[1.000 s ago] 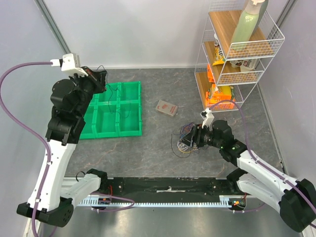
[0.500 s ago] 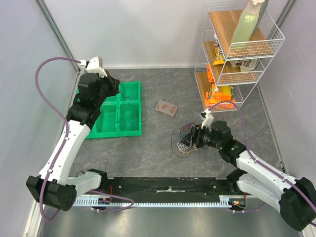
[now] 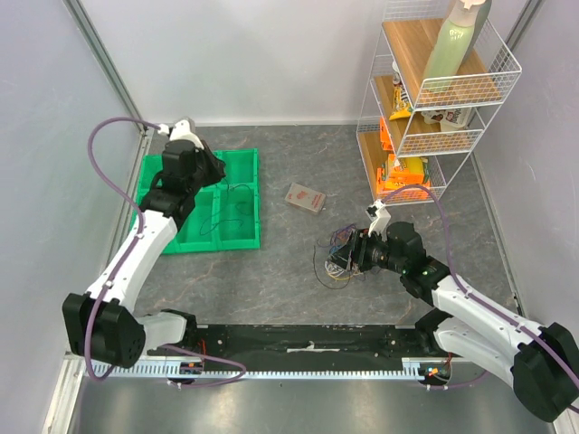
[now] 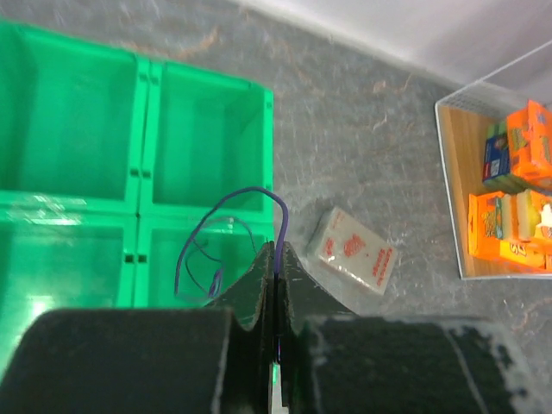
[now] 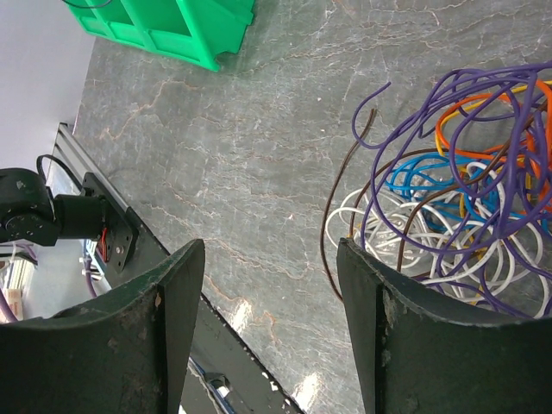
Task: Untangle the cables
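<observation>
**Top view.** My left pincer (image 3: 213,168) hangs over the green tray (image 3: 256,203) near the far left corner of the tabletop (image 3: 271,280), with a purple cable (image 3: 237,194) dangling from it. The tangle of cables (image 3: 336,256) lies a little right of the tabletop's middle, at my right pincer (image 3: 351,256); I cannot tell whether they touch.

**Left wrist view.** The left pincer (image 4: 276,255) is pressed fully together on the purple cable (image 4: 250,189), whose loop curls ahead of the tips over the tray's (image 4: 142,203) right-hand compartments. Risk: if it is released here, the springy loop may straddle a divider or drape over the rim.

**Right wrist view.** The right pincer (image 5: 269,250) gapes wide and holds nothing. The tangle of cables (image 5: 431,233) sits beside and beyond its right finger, not between the two. Risk: closing on the heap would likely catch several strands and drag the whole bunch.
</observation>
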